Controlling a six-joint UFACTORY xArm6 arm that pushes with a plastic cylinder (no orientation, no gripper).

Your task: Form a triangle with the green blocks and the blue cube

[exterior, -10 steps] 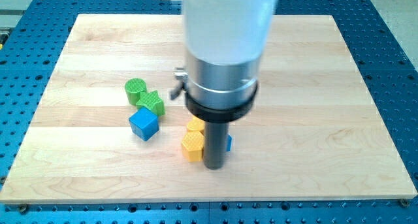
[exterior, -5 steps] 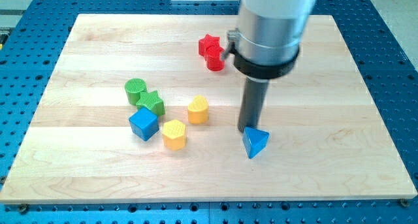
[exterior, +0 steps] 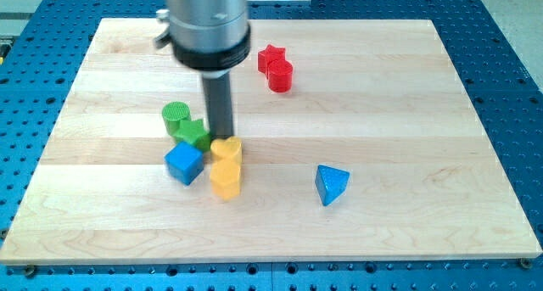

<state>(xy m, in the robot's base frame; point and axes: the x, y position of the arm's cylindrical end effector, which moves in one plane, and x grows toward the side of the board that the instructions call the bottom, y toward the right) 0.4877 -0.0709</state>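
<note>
My tip (exterior: 221, 138) touches yellow block (exterior: 226, 150).

1. My tip (exterior: 221, 139) stood just right of the green star block (exterior: 193, 133), touching the upper yellow block (exterior: 226, 150).
2. The green cylinder (exterior: 176, 116) lay up-left of that star; the blue cube (exterior: 184, 164) just below it.
3. The lower yellow block (exterior: 225, 179) touched the upper one.
4. The blue wedge (exterior: 331, 184) lay well right on the table (exterior: 424, 113); the red star (exterior: 270, 57) and red cylinder (exterior: 280, 75) touched near the view's top.

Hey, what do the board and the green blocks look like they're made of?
The pale board looks like wood with a smooth matte finish: lengthwise plank seams and grain show. The green round block and the green block beside it, shape unclear, have ridged tops and flat saturated colour, perhaps printed plastic or painted wood; I cannot tell which.
</note>
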